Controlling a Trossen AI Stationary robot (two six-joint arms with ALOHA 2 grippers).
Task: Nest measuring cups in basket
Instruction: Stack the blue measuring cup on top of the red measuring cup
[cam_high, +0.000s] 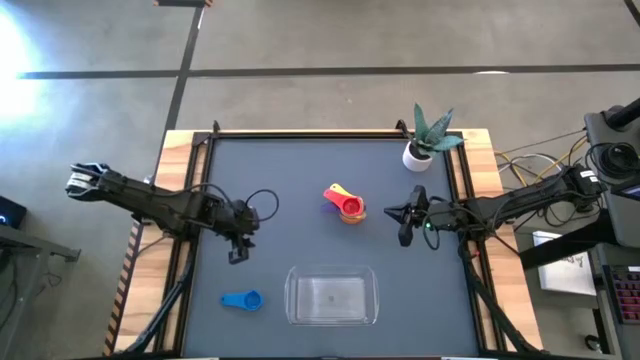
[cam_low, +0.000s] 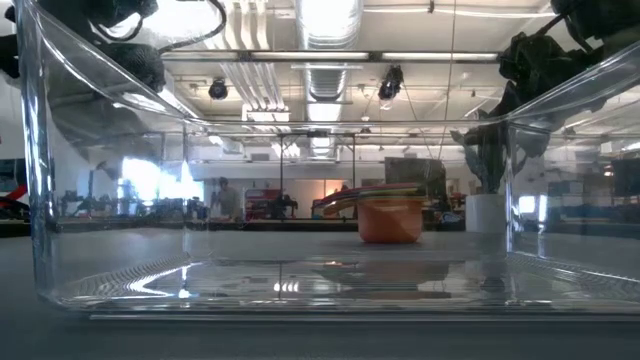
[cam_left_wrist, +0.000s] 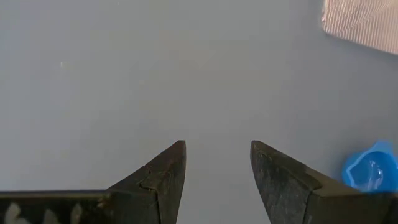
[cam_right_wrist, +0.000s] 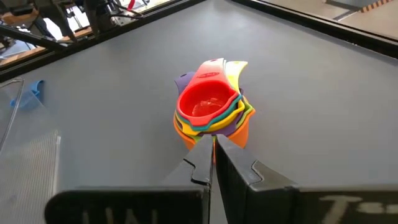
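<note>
Dark left gripper (cam_high: 238, 255) parted, above table (cam_high: 300, 170)

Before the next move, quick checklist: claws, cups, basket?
1. Left claw open, holding nothing: ok.
2. Right claw shut, holding nothing, beside the nested stack: ok.
3. Stack on the mat, not in the basket: not ok.
4. Blue cup loose, left of the basket: not ok.
5. Teal cup in the stack: ok.
6. Plant pot apart from the stack: ok.
</note>
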